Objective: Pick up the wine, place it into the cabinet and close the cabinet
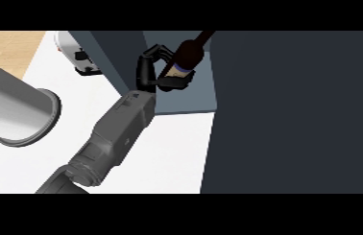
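While the wine (188, 56) is carried at the cabinet (284, 109), only one arm is in view. It enters from the lower left of the cabinet and runs up toward the opening; by its place in the view it is judged to be the left hand (152, 71), though this cannot be confirmed. The other hand is not visible.

Hand state: fingers and thumb are curled round the lower body of the wine, near its pale label band. The hand lies just left of the bottle and touches it.

Bottle position: the wine is off the counter (170, 147), held in front of the grey-blue cabinet interior, just left of the dark panel, likely the open door. Its long axis is tilted, with the neck pointing up and to the right, toward the door's edge, and the base down and to the left.

Judgement: the placing step is under way. The next move calls for advancing the bottle base-first onto the cabinet floor while keeping the neck clear of the door. Closing remains undone.

A grey pot (25, 114) and a white appliance (78, 54) stand well left of the cabinet.
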